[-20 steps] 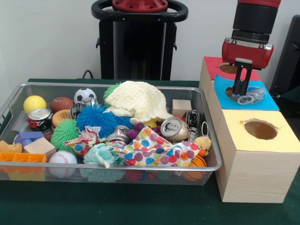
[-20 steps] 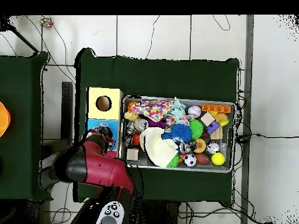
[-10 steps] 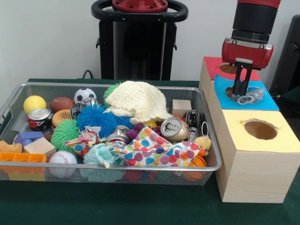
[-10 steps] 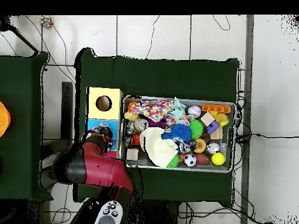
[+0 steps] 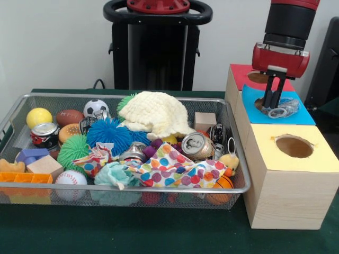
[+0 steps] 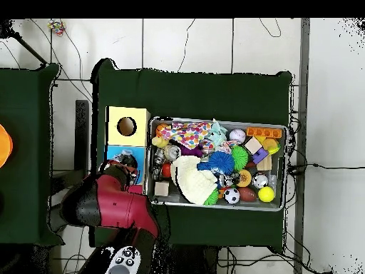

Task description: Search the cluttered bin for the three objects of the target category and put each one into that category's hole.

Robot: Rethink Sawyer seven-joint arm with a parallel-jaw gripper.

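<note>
The silver wire-mesh bin is full of clutter: balls, cans, spiky toys, blocks, cloths. It also shows in the overhead view. The blue-topped wooden box stands to the right of it, its round hole partly hidden by my fingers. My gripper hangs at a slant at that hole. Its fingers are close together, on the edge of a crumpled clear plastic piece that rests on the blue top beside the hole. In the overhead view the red arm covers the gripper and most of the blue box.
A red-topped box stands behind the blue one and a yellow-topped box with its own hole in front of it. The robot's black pedestal rises behind the bin. The table is covered in dark green cloth.
The gripper has stayed in place over the blue box. In the overhead view the arm's elbow has swung a little left. The clear plastic piece has stayed put.
</note>
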